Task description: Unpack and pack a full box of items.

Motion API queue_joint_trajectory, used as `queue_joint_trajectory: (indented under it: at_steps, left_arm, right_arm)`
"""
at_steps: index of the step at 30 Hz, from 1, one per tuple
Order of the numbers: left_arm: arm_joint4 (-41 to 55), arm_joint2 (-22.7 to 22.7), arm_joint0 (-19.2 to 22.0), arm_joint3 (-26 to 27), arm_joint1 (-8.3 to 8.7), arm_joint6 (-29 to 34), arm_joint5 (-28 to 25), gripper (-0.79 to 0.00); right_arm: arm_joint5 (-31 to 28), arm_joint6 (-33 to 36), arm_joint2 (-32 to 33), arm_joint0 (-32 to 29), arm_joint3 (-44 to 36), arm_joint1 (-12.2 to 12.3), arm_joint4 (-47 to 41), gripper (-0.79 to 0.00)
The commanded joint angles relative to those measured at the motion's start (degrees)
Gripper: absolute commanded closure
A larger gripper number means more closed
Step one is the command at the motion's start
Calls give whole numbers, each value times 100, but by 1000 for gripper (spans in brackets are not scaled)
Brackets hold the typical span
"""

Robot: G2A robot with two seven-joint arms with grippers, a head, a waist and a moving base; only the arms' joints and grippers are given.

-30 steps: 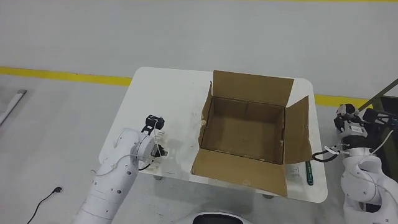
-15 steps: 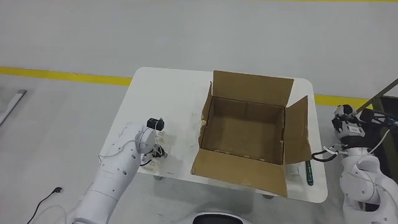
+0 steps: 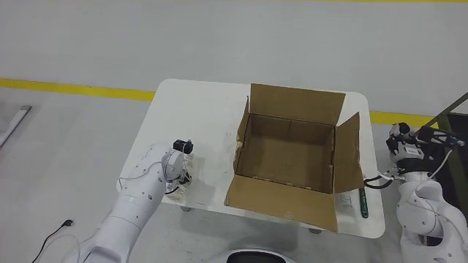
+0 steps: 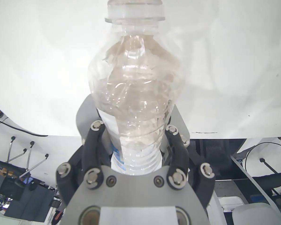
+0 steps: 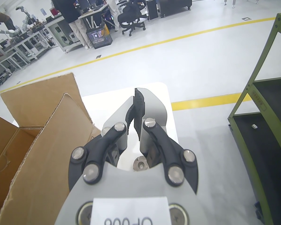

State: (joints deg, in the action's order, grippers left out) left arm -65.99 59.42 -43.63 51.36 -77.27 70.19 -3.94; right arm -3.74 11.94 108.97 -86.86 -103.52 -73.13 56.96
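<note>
An open cardboard box [image 3: 281, 199] stands on the right half of the white table [image 3: 197, 109], flaps spread, its brown floor bare. My left gripper [image 4: 133, 122] is closing on a clear plastic bottle [image 4: 135, 83] around its ribbed body. The bottle's neck points toward the table's back. In the top view this gripper [image 3: 184, 172] sits over the table's front left part, left of the box. My right gripper [image 5: 135, 113] is shut with nothing between its pads, by the table's right edge [image 5: 100, 106] next to a box flap [image 5: 48, 122]; from above it [image 3: 401, 139] is just off the table.
A thin green stick-like item [image 3: 363, 203] and a small packet [image 3: 345, 201] lie on the table to the right of the box's front flap. A green metal cart [image 5: 267, 94] stands on the floor to the right of the table.
The left arm has lowered, its gripper now closing on the bottle. The right gripper has drifted slightly toward the table.
</note>
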Motion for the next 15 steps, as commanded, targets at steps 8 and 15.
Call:
queue_joint_trajectory:
  at_steps: [8, 15]
  left_arm:
    - [158, 801, -435, 1851, 253, 537, 149, 0]
    - [665, 1706, -1177, 4437, 454, 1384, 305, 0]
  right_arm:
    - [224, 236, -187, 239, 439, 12, 31, 0]
    - [177, 151, -588, 545, 1006, 1, 109, 0]
